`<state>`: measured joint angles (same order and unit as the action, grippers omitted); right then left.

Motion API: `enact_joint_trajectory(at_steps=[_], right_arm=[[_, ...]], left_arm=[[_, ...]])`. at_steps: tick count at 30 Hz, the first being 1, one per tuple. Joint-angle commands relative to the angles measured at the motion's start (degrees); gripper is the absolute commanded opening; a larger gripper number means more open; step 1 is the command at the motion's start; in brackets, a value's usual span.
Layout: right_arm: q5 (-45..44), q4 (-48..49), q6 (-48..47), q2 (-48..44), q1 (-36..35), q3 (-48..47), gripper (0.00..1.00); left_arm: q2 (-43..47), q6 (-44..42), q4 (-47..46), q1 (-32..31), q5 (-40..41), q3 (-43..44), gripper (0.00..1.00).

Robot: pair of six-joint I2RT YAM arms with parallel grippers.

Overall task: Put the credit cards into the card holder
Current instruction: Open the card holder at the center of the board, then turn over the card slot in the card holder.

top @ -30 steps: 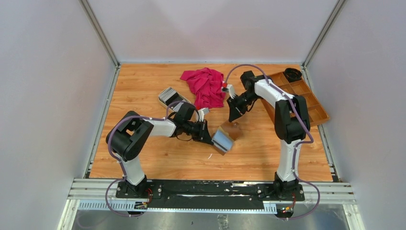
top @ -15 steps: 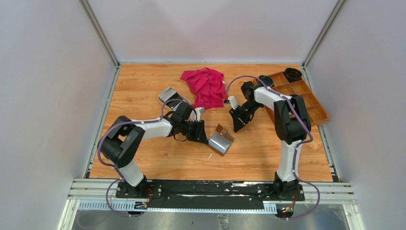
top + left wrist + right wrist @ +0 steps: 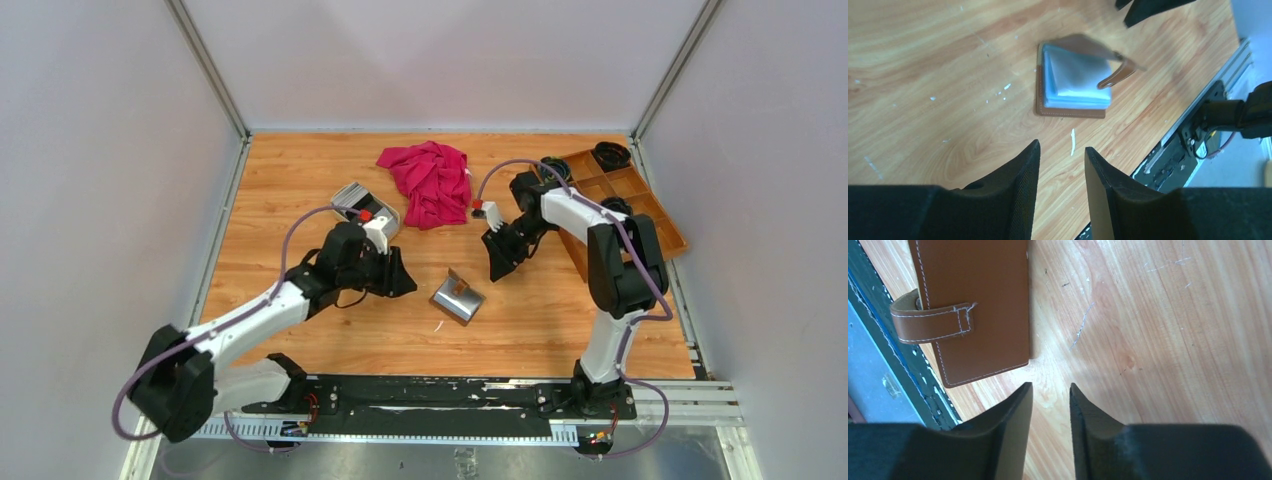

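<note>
Arms both reach in toward the middle of the wooden surface [image 3: 300,180]. The left arm stretches low and long from its base, and its tool [image 3: 397,275] points at the card holder [image 3: 458,298], fingers spread with only bare wood in the gap. The right arm stands with its elbow raised and forearm angled down. Its tool [image 3: 497,262] is tipped toward the holder from the far side, its fingers narrowly parted and pinching nothing.

The card holder lies flat between the two tools, touching neither and skewed to the surface's edges with one corner toward the near rail. Its brown top cover is lifted partway over pale blue-grey inner sleeves, and the stitched snap tab [image 3: 930,322] loops off the side facing the rail. The credit cards [image 3: 350,193] sit as a grey-and-white stack beyond the left wrist, well apart from the holder
</note>
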<state>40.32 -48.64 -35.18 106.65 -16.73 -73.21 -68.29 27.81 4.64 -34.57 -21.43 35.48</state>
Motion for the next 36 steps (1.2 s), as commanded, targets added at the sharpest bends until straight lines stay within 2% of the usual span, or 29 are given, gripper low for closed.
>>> enact_joint_trajectory(at_steps=[1,6,11,13,14,15,18,20,23,26,28,30,32,33,36], right_arm=[[-0.5,-0.4,0.3,-3.3,-0.1,0.4,0.41],[-2.7,-0.4,0.2,-8.0,0.9,-0.9,0.56],[-2.8,-1.6,-2.8,-13.1,1.3,-2.1,0.62],[-2.4,-1.9,-4.3,-15.4,1.3,-2.4,0.63],[-2.0,-2.0,-5.0,-16.5,1.4,-2.5,0.63],[-1.6,-2.1,-5.4,-17.6,1.4,-2.6,0.63],[1.0,-2.2,-7.1,-21.2,1.4,-2.9,0.63],[4.1,-2.0,-8.2,-23.3,1.4,-2.6,0.62],[13.3,-1.5,-11.1,-26.2,1.1,0.2,0.60],[20.5,1.6,-13.0,-28.7,-1.6,6.2,0.59],[18.4,4.6,-13.6,-29.7,-5.3,10.3,0.59],[11.2,9.0,-11.9,-29.9,-8.9,13.9,0.61],[4.1,13.4,-9.0,-29.6,-12.5,16.5,0.70],[1.8,15.1,-7.4,-29.2,-13.4,17.5,0.79],[-3.5,19.6,-3.5,-28.2,-16.3,19.3,0.96]], left_arm=[[10.3,0.0,-0.4,0.3,4.0,-3.1,0.44],[18.2,3.2,-4.4,0.3,3.2,-7.4,0.61],[22.2,5.3,-6.0,0.3,5.4,-9.2,0.75],[24.1,6.2,-6.5,0.3,7.0,-10.5,0.86],[25.3,6.9,-6.7,0.3,8.0,-11.1,0.96],[26.4,7.8,-7.2,0.3,8.8,-11.8,0.99],[30.0,10.8,-9.0,0.4,9.8,-14.0,1.00],[30.9,12.1,-10.6,0.3,7.7,-14.8,1.00],[30.1,15.7,-14.0,0.4,3.2,-15.8,0.95],[27.3,19.9,-18.4,0.0,0.1,-17.0,0.84],[24.8,21.2,-20.4,-1.3,0.3,-17.6,0.62],[21.3,22.0,-23.2,-3.7,1.4,-17.9,0.50],[17.2,22.2,-25.5,-6.2,2.3,-17.5,0.46],[15.4,22.1,-26.1,-7.1,2.8,-16.9,0.45],[10.6,21.1,-26.3,-8.5,3.9,-15.2,0.43]])
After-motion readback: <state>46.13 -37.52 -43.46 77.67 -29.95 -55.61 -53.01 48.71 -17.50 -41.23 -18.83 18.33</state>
